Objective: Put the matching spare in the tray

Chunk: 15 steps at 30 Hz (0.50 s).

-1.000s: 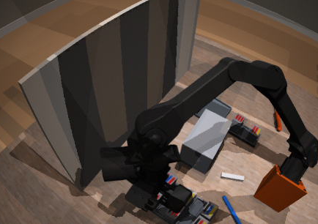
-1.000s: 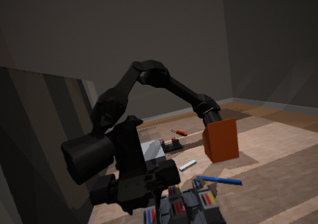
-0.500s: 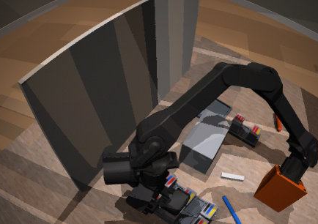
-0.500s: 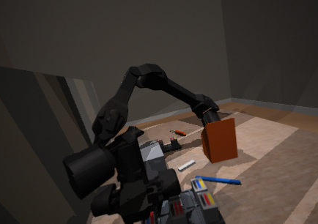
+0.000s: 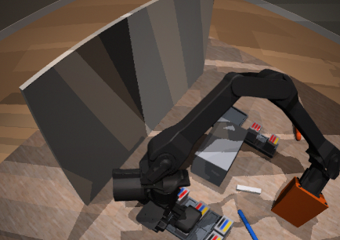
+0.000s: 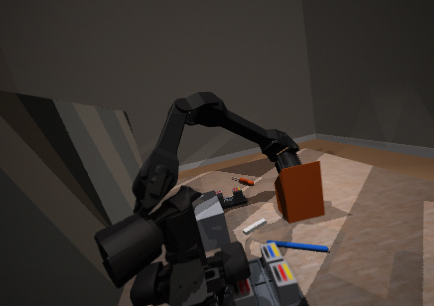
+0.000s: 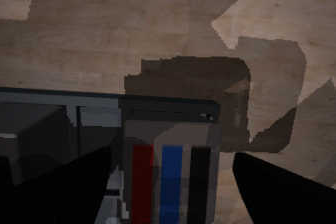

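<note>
My gripper (image 7: 173, 158) (image 5: 170, 220) is open over the corner of the grey rack (image 5: 211, 218) (image 6: 259, 281) (image 7: 97, 100). In the wrist view its fingers are on either side of a spare (image 7: 171, 134) with red, blue and black stripes, with a gap on each side. Other striped spares (image 5: 223, 224) (image 6: 284, 272) sit in the rack. The shallow grey tray (image 5: 235, 114) is partly hidden behind a large grey block. Two small striped units (image 5: 256, 126) (image 5: 273, 139) stand on a dark base (image 5: 262, 145). No code on any back is readable.
A grey block (image 5: 218, 158) (image 6: 210, 220) stands between rack and tray. A tall striped panel (image 5: 167, 59) stands behind the arm. A white bar (image 5: 248, 189) (image 6: 254, 226), a blue pen (image 5: 247, 224) (image 6: 300, 246), an orange-handled tool (image 5: 298, 133) (image 6: 246, 181) and an orange box (image 5: 298, 204) (image 6: 303, 192) also show.
</note>
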Each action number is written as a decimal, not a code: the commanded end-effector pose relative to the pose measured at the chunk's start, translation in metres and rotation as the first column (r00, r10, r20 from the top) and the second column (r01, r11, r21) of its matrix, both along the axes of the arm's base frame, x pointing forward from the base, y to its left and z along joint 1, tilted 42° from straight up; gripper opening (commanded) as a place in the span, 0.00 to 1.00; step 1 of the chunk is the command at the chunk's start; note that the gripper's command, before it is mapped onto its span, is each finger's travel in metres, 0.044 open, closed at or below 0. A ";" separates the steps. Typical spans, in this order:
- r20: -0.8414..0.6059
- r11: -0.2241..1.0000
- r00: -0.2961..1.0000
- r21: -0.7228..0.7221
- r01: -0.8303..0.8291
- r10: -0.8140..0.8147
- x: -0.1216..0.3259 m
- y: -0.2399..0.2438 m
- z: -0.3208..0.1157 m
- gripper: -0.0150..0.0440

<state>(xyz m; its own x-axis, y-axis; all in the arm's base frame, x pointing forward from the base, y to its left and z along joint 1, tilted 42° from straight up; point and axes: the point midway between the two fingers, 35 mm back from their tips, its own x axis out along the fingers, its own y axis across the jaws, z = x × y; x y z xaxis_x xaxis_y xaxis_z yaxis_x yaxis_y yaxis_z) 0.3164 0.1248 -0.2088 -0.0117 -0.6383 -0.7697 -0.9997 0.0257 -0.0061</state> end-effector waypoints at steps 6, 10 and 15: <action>-0.010 1.000 1.000 -0.009 -0.006 0.006 -0.003 -0.007 -0.007 0.76; -0.010 1.000 1.000 -0.009 -0.006 0.006 -0.003 -0.007 -0.007 0.76; -0.007 1.000 1.000 -0.006 0.000 0.000 -0.003 -0.006 -0.006 0.58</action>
<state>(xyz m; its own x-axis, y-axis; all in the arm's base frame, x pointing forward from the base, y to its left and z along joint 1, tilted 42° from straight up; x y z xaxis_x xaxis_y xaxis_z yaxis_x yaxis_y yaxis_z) 0.3133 0.1188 -0.2152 -0.0174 -0.6429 -0.7658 -0.9997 0.0257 0.0011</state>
